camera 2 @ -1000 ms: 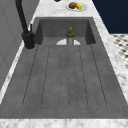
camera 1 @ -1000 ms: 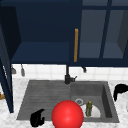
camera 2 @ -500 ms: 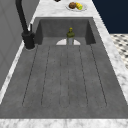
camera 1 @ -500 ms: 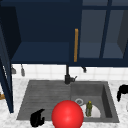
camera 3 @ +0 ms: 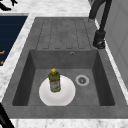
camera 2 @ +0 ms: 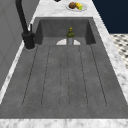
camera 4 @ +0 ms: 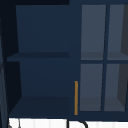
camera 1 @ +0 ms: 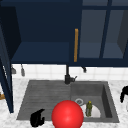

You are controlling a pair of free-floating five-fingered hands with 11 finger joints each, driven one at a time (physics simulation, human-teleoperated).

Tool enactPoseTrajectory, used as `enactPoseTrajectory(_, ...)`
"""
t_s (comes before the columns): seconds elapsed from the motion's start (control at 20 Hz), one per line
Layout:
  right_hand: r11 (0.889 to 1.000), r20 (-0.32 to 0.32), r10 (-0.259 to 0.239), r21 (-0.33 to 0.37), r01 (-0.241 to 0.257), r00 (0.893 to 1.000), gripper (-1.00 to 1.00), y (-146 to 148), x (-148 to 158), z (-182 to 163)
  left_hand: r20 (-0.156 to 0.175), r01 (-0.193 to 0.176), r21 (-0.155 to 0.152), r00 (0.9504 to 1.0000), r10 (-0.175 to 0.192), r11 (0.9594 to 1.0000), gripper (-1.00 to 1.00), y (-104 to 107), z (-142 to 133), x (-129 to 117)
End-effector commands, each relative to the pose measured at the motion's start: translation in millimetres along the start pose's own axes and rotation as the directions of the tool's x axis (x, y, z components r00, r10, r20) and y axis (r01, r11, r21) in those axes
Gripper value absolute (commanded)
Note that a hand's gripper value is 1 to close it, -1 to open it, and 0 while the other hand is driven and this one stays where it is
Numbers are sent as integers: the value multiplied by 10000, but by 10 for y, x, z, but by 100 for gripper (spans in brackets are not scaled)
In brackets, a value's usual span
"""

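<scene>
Left hand [camera 1: 37, 118] hangs over the drainboard's front edge, fingers curled, holding nothing. Right hand [camera 1: 124, 93] sits past the sink's [camera 1: 107, 87] right rim; can't tell its fingers. Bottle [camera 3: 54, 80] stands upright on a white plate [camera 3: 67, 96] in the basin, near the drain. Red ball [camera 1: 67, 114] between left hand and bottle.

1. The left robot hand [camera 1: 37, 118] is plain matte black, human-shaped, with stubby fingers and a thumb.
2. The right robot hand [camera 1: 123, 93] is the same flat black.
3. Neither carries an arm, cable, or marking.
</scene>
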Motion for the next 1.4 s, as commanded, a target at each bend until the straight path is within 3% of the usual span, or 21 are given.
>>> enactPoseTrajectory(0.0, 10000, 3, -41, 57, 41, 10000, -100, -3, -7, -10, 0, 0, 0, 10000, 0, 10000, 0, 0, 0, 0)
enactPoseTrajectory(0.2, 10000, 36, -34, -44, 34, 10000, -100, 8, -76, 17, 0, 0, 0, 10000, 0, 10000, 0, 0, 0, 0)
enactPoseTrajectory(0.4, 9995, 660, 225, 197, -238, 9976, -100, 59, -133, 45, 0, 0, 0, 10000, 0, 10000, 0, 0, 0, 0)
enactPoseTrajectory(0.65, 10000, 260, 26, -1, -26, 9997, -100, 55, -175, 92, 0, 0, 0, 10000, 0, 10000, 0, 0, 0, 0)
enactPoseTrajectory(0.75, 10000, 518, 55, 50, -58, 9986, -100, 53, -130, 54, 0, 0, 0, 10000, 0, 10000, 0, 0, 0, 0)
enactPoseTrajectory(0.8, 9997, 993, 224, 99, -235, 9948, -100, 66, -124, 107, 0, 0, 0, 10000, 0, 10000, 0, 0, 0, 0)
enactPoseTrajectory(0.9, 9987, 1273, 471, 136, -492, 9908, -100, 74, -159, 158, 0, 0, 0, 10000, 0, 10000, 0, 0, 0, 0)
enactPoseTrajectory(1.15, 9986, 1905, 500, 91, -527, 9804, -100, 97, -206, 318, 0, 0, 0, 10000, 0, 10000, 0, 0, 0, 0)
enactPoseTrajectory(1.35, 9986, 2592, 510, -2, -528, 9645, -100, 127, -167, 438, 0, 0, 0, 10000, 0, 10000, 0, 0, 0, 0)
